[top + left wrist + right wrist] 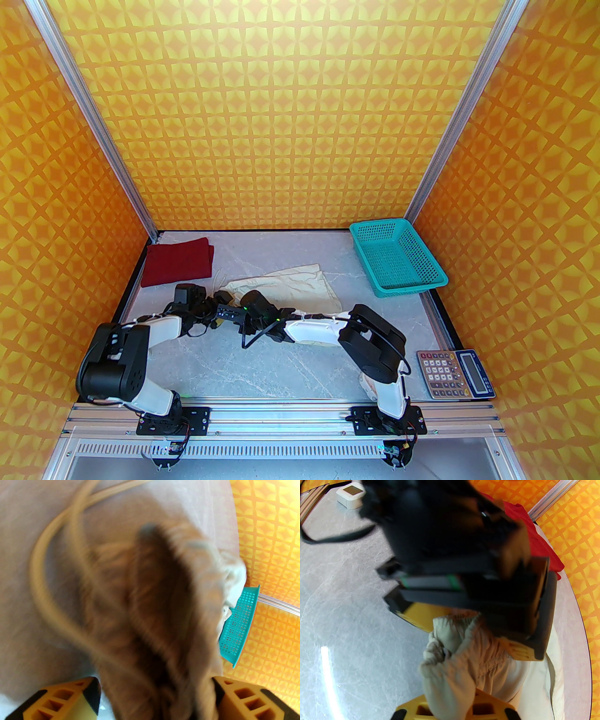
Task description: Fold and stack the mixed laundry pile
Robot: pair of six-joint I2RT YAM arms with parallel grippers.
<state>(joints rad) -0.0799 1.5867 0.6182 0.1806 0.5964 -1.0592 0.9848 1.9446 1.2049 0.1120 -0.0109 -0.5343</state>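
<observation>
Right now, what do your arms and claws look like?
The left arm and right arm have white shells between chunky black joints, with thin black cables and small green lights near the wrists. The left gripper and right gripper carry yellow-orange fingers with square cut-outs and black tips.

Teal basket (pixel 398 262), calculator (pixel 454 374), marble table (pixel 290 361)

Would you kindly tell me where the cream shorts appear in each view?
Top external: cream shorts mid-table.
Left wrist: blurred, across the centre.
Right wrist: bunched waistband, lower centre.
Shared landmark: orange patterned wall.
</observation>
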